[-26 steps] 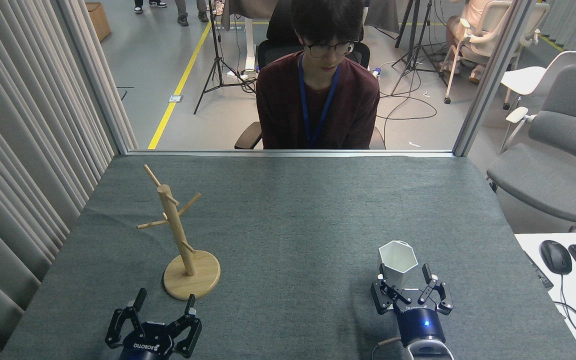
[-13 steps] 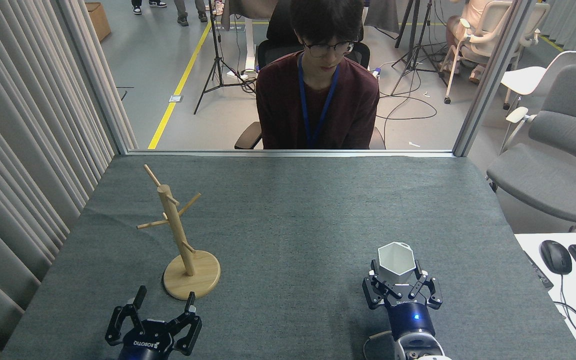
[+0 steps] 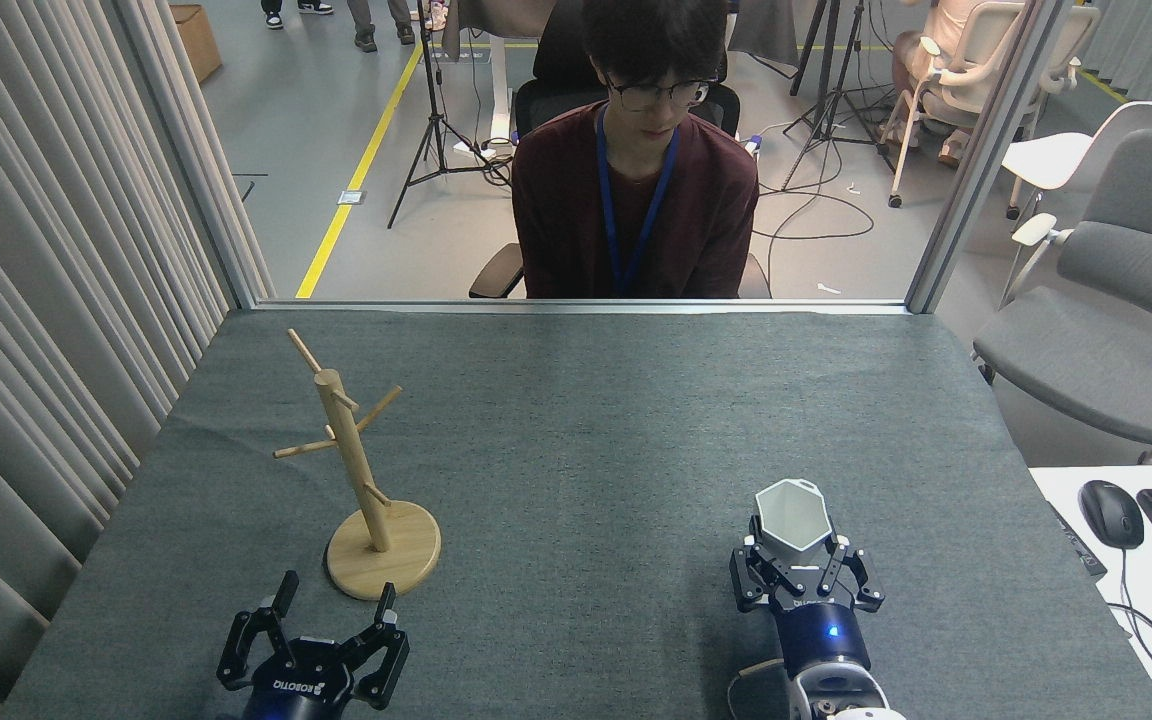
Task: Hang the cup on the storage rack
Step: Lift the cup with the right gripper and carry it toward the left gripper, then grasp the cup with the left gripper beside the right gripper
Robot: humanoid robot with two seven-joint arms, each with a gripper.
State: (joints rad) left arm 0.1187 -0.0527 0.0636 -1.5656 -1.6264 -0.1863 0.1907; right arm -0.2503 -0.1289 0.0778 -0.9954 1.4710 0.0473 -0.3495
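Grey cloth covers the desk (image 3: 586,420). Near right, the cup (image 3: 792,517) sits clamped low in the right end effector (image 3: 802,572), rim free for hanging. Well apart at left stands the storage rack (image 3: 361,470); the left end effector (image 3: 329,630) waits spread and empty.

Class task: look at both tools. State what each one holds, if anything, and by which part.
The right tool grips the white cup by its lower body, fingers on opposite sides. The left tool is open, holding nothing.
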